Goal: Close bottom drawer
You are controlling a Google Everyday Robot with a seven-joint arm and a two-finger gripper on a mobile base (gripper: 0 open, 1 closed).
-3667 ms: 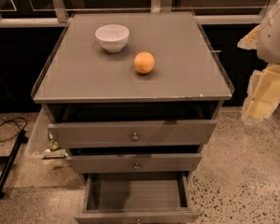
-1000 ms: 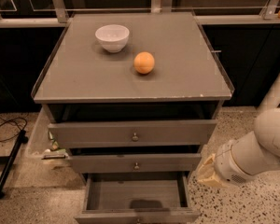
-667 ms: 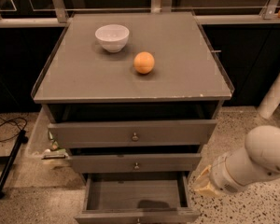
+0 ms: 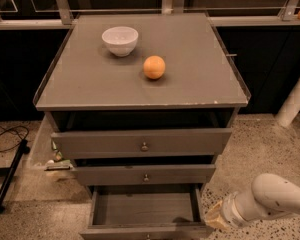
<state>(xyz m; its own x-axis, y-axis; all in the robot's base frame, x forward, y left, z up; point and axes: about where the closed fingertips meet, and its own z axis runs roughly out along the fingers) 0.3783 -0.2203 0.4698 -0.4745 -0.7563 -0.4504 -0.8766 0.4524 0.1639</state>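
The arm (image 4: 277, 198) is entering from the lower right corner, its white forearm lying low and nearly level above the speckled floor (image 4: 250, 149), pointing left toward the grey chest (image 4: 140, 86). At its tip the tan gripper (image 4: 213, 220) is sitting just beside the right front corner of the bottom drawer (image 4: 145, 209); whether it is touching the drawer cannot be told, but the gripper is standing shut.

The bottom drawer is lying immediately left of the gripper, pulled well out, its plain grey box showing bare and its front cut by the lower edge of the view. Above and left of the gripper the middle drawer (image 4: 145, 175) is sticking out a little, and the top drawer (image 4: 140, 143) is jutting out above that one. Far above the gripper, on the chest's top, a white bowl (image 4: 120, 39) and an orange (image 4: 154, 67) are sitting near each other without touching. Well to the gripper's left, past the chest, a black cable (image 4: 7, 134) is curling on the floor.
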